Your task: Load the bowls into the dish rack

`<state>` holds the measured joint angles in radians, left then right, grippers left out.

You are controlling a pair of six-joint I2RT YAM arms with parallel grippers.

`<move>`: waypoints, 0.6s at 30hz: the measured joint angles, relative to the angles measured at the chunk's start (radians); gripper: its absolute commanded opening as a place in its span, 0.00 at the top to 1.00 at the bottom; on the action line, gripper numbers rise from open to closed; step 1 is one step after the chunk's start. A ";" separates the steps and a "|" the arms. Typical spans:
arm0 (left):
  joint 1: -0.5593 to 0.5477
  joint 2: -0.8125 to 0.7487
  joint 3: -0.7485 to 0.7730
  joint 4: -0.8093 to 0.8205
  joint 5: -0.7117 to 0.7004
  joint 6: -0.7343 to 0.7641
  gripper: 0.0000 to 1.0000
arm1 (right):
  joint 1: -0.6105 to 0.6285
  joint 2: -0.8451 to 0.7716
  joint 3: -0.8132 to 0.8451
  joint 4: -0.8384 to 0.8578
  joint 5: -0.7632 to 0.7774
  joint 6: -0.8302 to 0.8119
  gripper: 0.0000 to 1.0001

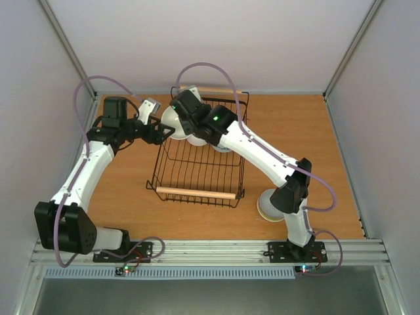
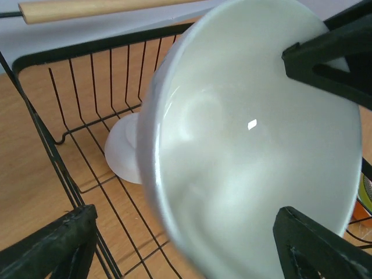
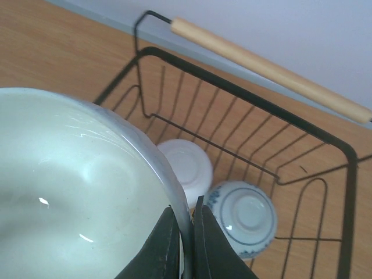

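Grey bowl pinched over the rack's far end, left claw gaping beside it.

My right gripper (image 3: 185, 209) is clamped narrow on the rim of the grey bowl (image 3: 75, 192), which hangs tilted above the far end of the dish rack (image 1: 197, 193). The right wrist shows what the overhead hides under the arm: a white bowl (image 3: 186, 168) and a blue-patterned bowl (image 3: 244, 215), face down, just beside each other on the rack floor. The left wrist looks into the grey bowl, my left gripper (image 2: 186, 221) spread wide around its lower rim. Only the overhead catches a pale bowl (image 1: 266, 209) on the table (image 1: 315, 144), by the rack's near right corner.
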<state>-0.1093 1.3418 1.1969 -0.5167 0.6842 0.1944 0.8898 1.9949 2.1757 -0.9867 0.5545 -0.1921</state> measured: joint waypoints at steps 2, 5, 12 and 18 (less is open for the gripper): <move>-0.004 0.008 0.000 -0.004 -0.001 0.002 0.25 | 0.018 0.019 0.030 0.002 -0.006 -0.013 0.99; -0.009 0.013 0.000 -0.009 -0.002 0.015 0.51 | 0.044 0.035 0.038 0.007 -0.010 -0.031 0.99; -0.002 0.050 0.005 -0.003 -0.134 -0.060 1.00 | 0.088 0.048 0.037 0.008 -0.006 -0.023 0.99; -0.011 0.061 0.005 -0.018 -0.174 -0.075 1.00 | 0.099 0.063 0.036 0.017 0.027 -0.013 0.86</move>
<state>-0.1204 1.4025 1.2022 -0.5343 0.5106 0.1196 0.9886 2.0579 2.2120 -0.9695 0.5812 -0.2050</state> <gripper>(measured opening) 0.072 0.059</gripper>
